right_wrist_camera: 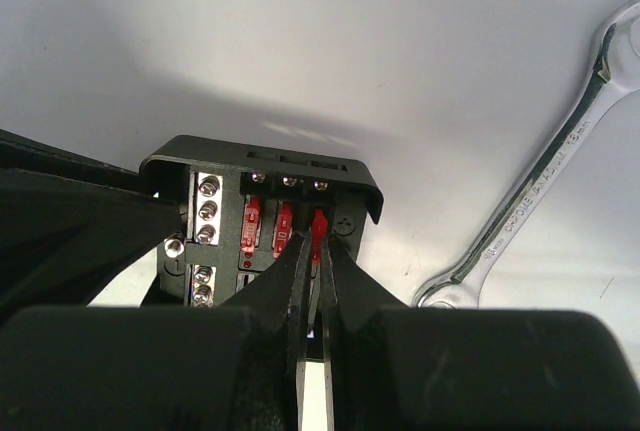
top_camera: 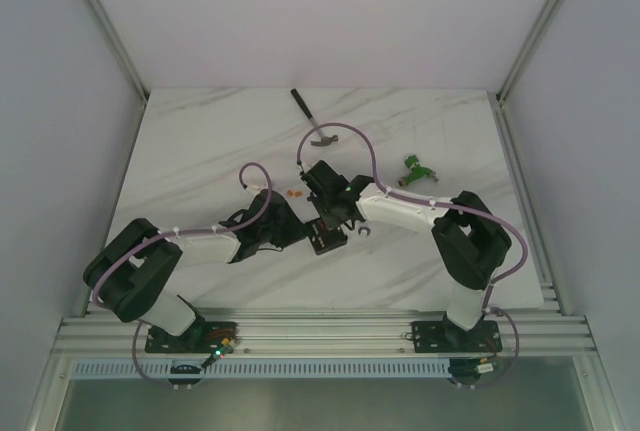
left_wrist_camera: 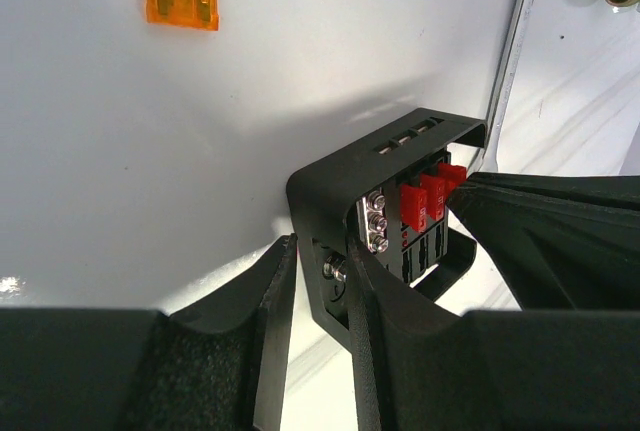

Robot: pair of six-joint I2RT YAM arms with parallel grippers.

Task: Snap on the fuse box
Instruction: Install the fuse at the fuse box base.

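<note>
The right hand, pinched on the rightmost red fuse at its fingertips, should probably press it straight in until it seats in the black fuse box, which the left hand clamps by one end on the tabletop, with a combination wrench to the right hand's right.

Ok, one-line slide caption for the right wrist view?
Right hand pinching a red fuse inside the fuse box, wrench lying beside it on the table.
</note>
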